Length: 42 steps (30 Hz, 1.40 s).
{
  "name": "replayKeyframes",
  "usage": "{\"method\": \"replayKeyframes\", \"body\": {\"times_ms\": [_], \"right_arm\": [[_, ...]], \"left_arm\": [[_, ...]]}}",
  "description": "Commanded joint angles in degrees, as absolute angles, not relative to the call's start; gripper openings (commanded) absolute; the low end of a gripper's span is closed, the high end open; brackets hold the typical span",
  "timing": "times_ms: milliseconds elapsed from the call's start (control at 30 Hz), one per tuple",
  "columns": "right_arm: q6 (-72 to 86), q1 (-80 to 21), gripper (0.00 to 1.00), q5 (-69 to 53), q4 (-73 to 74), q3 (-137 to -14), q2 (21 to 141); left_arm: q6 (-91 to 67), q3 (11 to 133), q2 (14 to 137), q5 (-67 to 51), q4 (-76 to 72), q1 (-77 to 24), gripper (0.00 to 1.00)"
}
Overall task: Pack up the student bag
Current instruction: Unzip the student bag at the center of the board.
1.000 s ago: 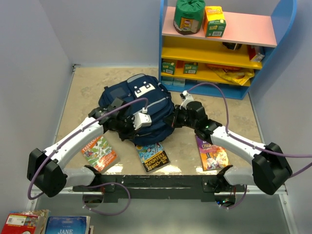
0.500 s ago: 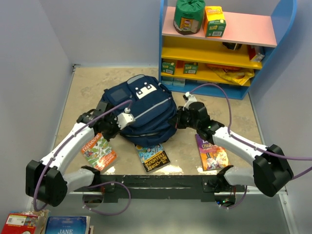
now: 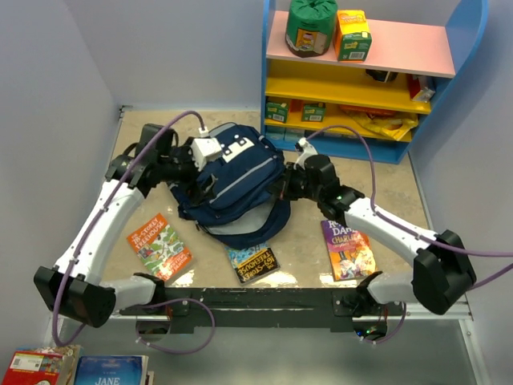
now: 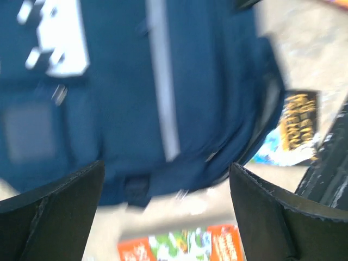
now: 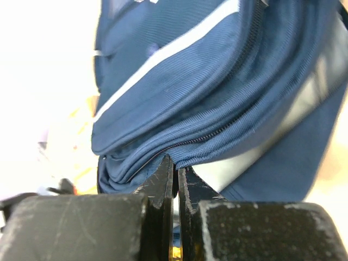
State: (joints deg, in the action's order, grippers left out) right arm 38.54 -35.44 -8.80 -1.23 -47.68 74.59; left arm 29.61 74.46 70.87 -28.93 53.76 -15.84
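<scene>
Tabletop (image 3: 401,184) with student bag (image 3: 232,188) beneath spread left gripper (image 4: 167,168), right gripper (image 5: 175,163) pressed together at its zip

Student bag (image 3: 232,188): navy fabric backpack with a white patch with dark squares near its top and a pale stripe slanting across the front. It lies slumped, front up, just left of the foot of the shelf unit (image 3: 405,40), patched top end toward the shelf and bottom end away from it. The fabric sags in soft folds. The zipper along the shelf-side edge is open, with pale grey lining showing. My right gripper (image 5: 175,166) pinches that zipper-edge fold.
</scene>
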Motion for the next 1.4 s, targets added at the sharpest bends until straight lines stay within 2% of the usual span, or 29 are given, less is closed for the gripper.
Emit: {"method": "replayKeyframes", "body": {"times_ms": [0, 133, 233, 333, 500, 700, 900, 1000, 1033, 1067, 1233, 1267, 1300, 1333, 1367], "right_arm": [[43.1, -38.9, 0.00, -11.2, -9.1, -58.3, 76.8], [44.6, -41.7, 0.00, -11.3, -8.9, -63.4, 79.3], [44.4, -43.3, 0.00, -10.3, -8.2, -66.0, 80.4], [44.7, -43.9, 0.00, -10.1, -8.2, -66.3, 81.1], [45.8, -45.3, 0.00, -10.5, -9.0, -66.2, 82.0], [45.4, -45.8, 0.00, -10.4, -7.1, -66.0, 80.8], [46.0, -45.8, 0.00, -13.7, -7.7, -65.8, 81.1], [45.4, -45.9, 0.00, -14.2, -6.9, -66.4, 80.9], [45.0, -45.9, 0.00, -14.3, -6.9, -66.4, 80.8], [44.7, -45.8, 0.00, -14.3, -6.7, -66.3, 80.4], [43.0, -45.8, 0.00, -14.2, -5.5, -65.7, 79.0], [42.9, -45.9, 0.00, -14.2, -5.5, -65.1, 78.8], [42.9, -45.8, 0.00, -14.3, -5.4, -65.0, 78.7], [42.7, -45.8, 0.00, -14.7, -5.4, -64.9, 78.6], [41.8, -45.9, 0.02, -15.3, -5.2, -65.0, 78.7]], "left_arm": [[27.9, 69.0, 69.2, -36.5, 45.2, -24.3, 1.00], [27.1, 62.7, 68.1, -36.0, 37.5, -26.7, 1.00], [27.8, 58.7, 66.4, -29.3, 32.9, -26.8, 1.00], [27.1, 56.6, 64.9, -20.0, 28.0, -26.7, 1.00], [28.3, 53.4, 64.1, -18.6, 24.9, -26.8, 1.00], [28.8, 50.3, 62.2, -7.1, 17.9, -26.8, 1.00], [33.0, 46.6, 61.3, -2.4, 13.7, -26.8, 1.00], [34.0, 46.7, 61.3, -3.3, 13.2, -26.5, 0.77], [33.9, 46.8, 61.3, -3.8, 13.0, -26.3, 0.59], [33.9, 47.4, 61.3, -4.1, 13.2, -26.1, 0.51], [33.5, 49.2, 61.6, -4.4, 13.7, -25.0, 0.33], [33.0, 49.7, 61.8, -4.4, 13.4, -24.9, 0.26], [32.6, 49.8, 61.9, -4.1, 13.2, -24.6, 0.04], [32.3, 50.3, 62.0, -4.0, 13.3, -24.5, 0.00], [31.6, 50.5, 62.3, -3.4, 13.4, -24.4, 0.00]]}}
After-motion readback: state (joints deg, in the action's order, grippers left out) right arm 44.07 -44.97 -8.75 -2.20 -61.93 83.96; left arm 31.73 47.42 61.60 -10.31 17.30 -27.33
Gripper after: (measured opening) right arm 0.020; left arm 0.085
